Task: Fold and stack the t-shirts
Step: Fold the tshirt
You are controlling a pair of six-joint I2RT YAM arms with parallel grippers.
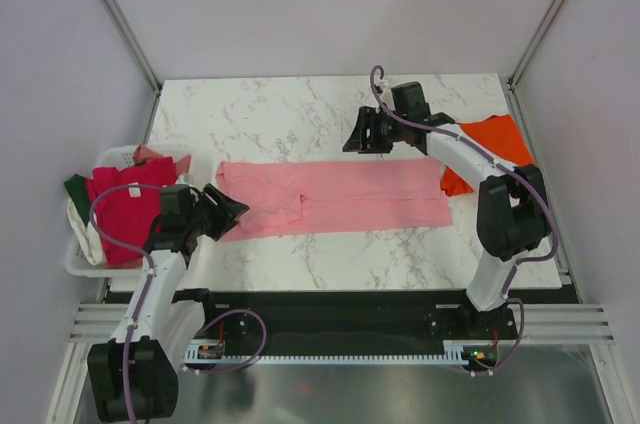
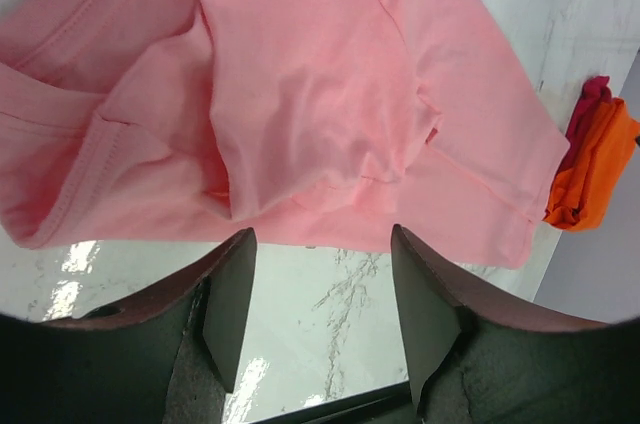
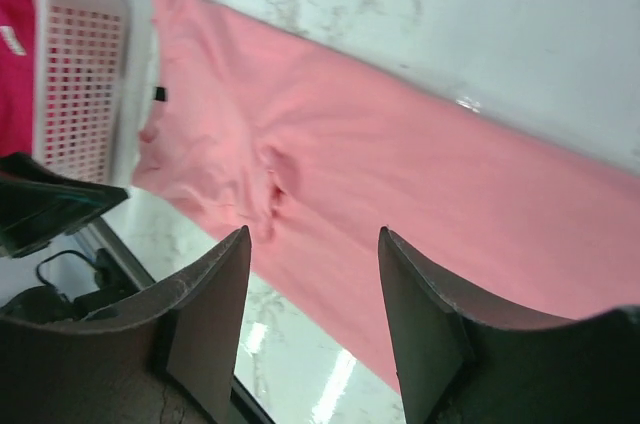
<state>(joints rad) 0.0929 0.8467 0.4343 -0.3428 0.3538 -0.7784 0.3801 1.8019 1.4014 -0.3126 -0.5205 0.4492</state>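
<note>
Pink t-shirt [image 1: 340,196] lying soft, light; left jaws, right jaws hanging apart, empty. Probably worth pinching 3 o'clock hem corners.

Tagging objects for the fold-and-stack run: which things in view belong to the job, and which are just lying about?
Job: pink shirt, orange shirt, red shirt, green shirt.
Lying about: basket, table.
</note>
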